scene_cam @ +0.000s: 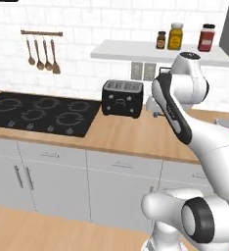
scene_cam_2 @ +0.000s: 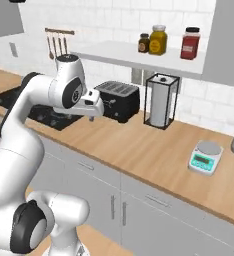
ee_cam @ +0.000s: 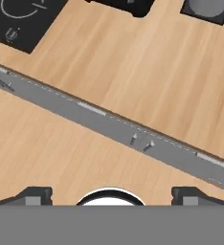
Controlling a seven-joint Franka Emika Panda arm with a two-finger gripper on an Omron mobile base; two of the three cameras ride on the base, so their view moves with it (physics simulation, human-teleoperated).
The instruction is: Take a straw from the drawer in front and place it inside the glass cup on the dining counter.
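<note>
My gripper (ee_cam: 112, 195) hangs over the floor in front of the wood counter and points down. Its two dark fingertips (ee_cam: 35, 194) stand far apart with nothing between them, so it is open. From the right base view the gripper (scene_cam_2: 92, 116) hovers in front of the toaster. The light-grey drawer (scene_cam: 122, 165) with its small silver bar handle sits shut under the counter edge, and appears as the drawer (scene_cam_2: 87, 165) from the right and the drawer (ee_cam: 91, 109) from above. The straw is hidden. The glass cup and the dining counter are out of view.
A black toaster (scene_cam_2: 118, 100) and a black cooktop (scene_cam: 38, 113) stand on the wood counter (scene_cam_2: 154, 150). A paper-towel holder (scene_cam_2: 160, 101) and a small scale (scene_cam_2: 205, 156) stand to the right. Jars line a white shelf (scene_cam: 136, 50).
</note>
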